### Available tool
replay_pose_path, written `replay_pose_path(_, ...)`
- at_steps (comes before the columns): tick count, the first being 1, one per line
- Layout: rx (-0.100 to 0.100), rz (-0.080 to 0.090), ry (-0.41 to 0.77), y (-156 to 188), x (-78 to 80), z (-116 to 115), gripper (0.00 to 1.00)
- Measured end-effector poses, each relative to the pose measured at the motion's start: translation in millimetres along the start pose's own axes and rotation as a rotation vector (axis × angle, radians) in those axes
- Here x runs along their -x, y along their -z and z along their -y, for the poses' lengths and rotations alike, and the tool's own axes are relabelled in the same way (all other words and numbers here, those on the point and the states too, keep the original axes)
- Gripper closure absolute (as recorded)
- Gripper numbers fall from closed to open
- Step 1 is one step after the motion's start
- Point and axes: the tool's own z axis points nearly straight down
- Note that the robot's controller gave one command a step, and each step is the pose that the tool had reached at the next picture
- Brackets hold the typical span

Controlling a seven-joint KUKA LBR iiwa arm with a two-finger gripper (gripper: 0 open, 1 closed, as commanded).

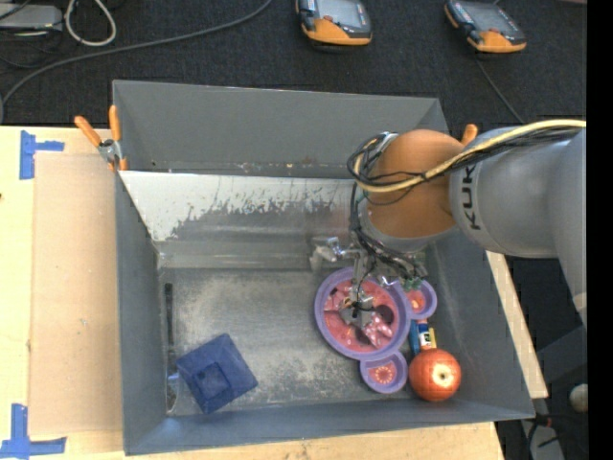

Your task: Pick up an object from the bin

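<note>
The claw (362,310) hangs over the purple-rimmed pink plate (321,307), its opening too cluttered to tell.

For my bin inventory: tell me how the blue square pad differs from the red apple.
The blue pad is flat and square; the red apple is round. The pad lies in the lower-left corner of the bin, apart from other things; the apple lies lower-right, beside the purple-and-pink plate. Both rest on the bin floor.

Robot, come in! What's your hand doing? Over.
Hand over purple-and-pink dish, right of bin. Red apple close beside dish. Blue square thing far left.
</note>
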Motion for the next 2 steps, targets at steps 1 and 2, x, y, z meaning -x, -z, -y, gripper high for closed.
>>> replay_pose_path(1, 0.002, -0.001, 0.031, 5.6, 8.2, -37.8, 1.0)
replay_pose_path(2, 0.003, -0.001, 0.03, 5.6, 8.2, -37.7, 1.0)
